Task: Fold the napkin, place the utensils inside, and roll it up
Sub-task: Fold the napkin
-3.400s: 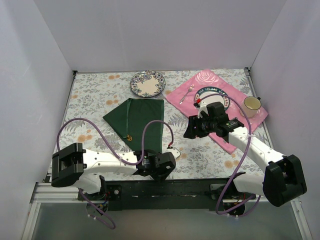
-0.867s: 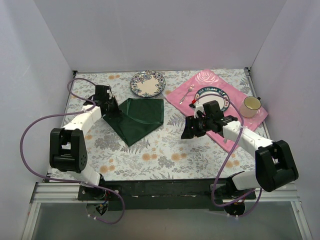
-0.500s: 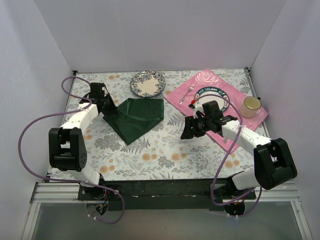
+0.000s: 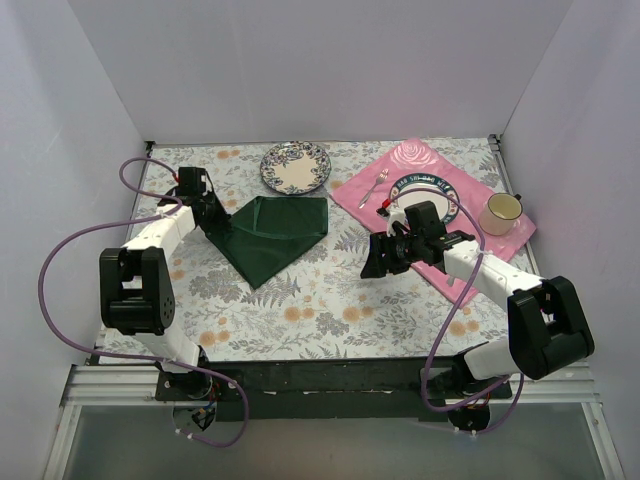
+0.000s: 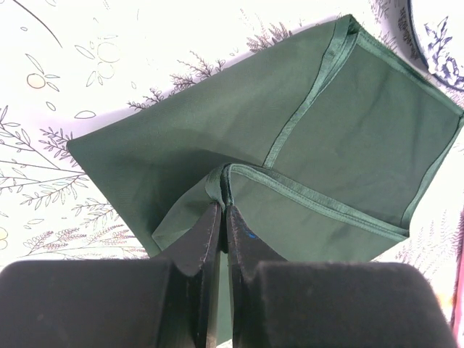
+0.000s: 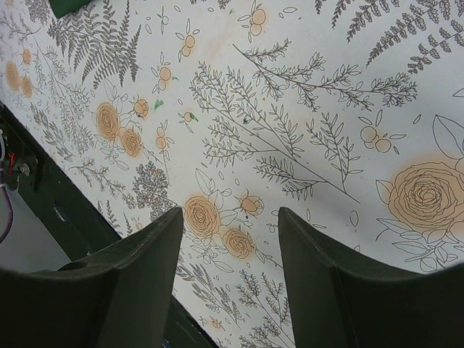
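The dark green napkin (image 4: 272, 235) lies folded on the floral tablecloth, left of centre. My left gripper (image 4: 214, 218) is at its left corner. In the left wrist view that gripper (image 5: 223, 206) is shut on a bunched hem corner of the napkin (image 5: 341, 145), lifting it slightly over the layer below. My right gripper (image 4: 375, 262) hovers right of the napkin, apart from it. Its jaws (image 6: 230, 225) stand open over bare tablecloth with nothing between them. A sliver of the napkin (image 6: 69, 6) shows at the top left of that view. A utensil, the fork, is in view.
A blue-patterned plate (image 4: 295, 167) sits behind the napkin. A pink rose placemat (image 4: 420, 160) at the back right carries a silver fork (image 4: 375, 187), a second plate (image 4: 445, 195) and a cream cup (image 4: 503, 212). White walls close in three sides.
The left arm swung from the near edge to the far left, and the napkin went from spread to folded. In the last second it drew the corner slightly farther left. The right arm barely moved.
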Controlling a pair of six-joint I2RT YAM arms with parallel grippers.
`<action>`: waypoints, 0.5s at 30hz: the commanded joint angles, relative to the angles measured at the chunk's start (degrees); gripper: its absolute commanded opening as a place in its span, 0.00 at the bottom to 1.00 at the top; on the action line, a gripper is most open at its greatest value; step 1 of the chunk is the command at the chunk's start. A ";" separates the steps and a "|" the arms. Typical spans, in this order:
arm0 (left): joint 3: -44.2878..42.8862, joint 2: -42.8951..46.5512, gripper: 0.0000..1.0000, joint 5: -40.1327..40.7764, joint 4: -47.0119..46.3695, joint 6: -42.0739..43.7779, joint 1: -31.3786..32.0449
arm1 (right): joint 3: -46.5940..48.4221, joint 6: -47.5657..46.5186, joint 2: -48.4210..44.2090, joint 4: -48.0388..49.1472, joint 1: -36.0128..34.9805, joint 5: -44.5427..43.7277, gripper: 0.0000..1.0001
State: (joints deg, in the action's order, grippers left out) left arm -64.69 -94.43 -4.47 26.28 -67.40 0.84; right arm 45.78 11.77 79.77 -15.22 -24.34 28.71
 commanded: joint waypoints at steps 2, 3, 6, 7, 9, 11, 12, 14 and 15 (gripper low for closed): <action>-0.53 0.91 0.00 2.27 -1.50 -0.81 -0.67 | 1.77 -0.52 0.30 1.42 0.34 1.61 0.63; -0.44 1.00 0.00 2.62 -1.50 -0.81 -0.75 | 1.86 -0.52 0.39 1.51 0.34 1.61 0.63; -0.27 1.09 0.00 2.45 -1.32 -0.63 -0.67 | 2.03 -0.61 0.57 1.42 0.34 1.61 0.63; -0.27 1.01 0.00 2.54 -1.32 -0.63 -0.75 | 2.03 -0.43 0.83 1.51 0.34 1.79 0.63; 0.00 1.01 0.00 2.36 -1.32 -0.72 -0.75 | 2.30 -0.35 0.92 1.51 0.26 2.05 0.63; 0.09 0.92 0.00 2.36 -1.50 -0.72 -0.75 | 2.38 -0.17 1.00 1.51 0.34 2.23 0.63; 0.09 0.83 0.00 2.10 -1.41 -0.63 -0.75 | 2.38 -0.17 1.09 1.69 0.34 2.23 0.63; 0.00 0.48 0.00 1.75 -1.32 -0.81 -0.75 | 2.47 -0.08 1.36 1.78 0.34 2.49 0.63; 0.00 0.48 0.00 1.75 -1.24 -0.89 -0.75 | 2.56 -0.17 1.36 1.78 0.34 2.58 0.63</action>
State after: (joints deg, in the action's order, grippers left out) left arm -64.64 -94.43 -3.14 25.41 -68.01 0.47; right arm 45.82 11.81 80.77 -14.96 -24.34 29.80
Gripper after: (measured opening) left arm 0.026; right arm 0.631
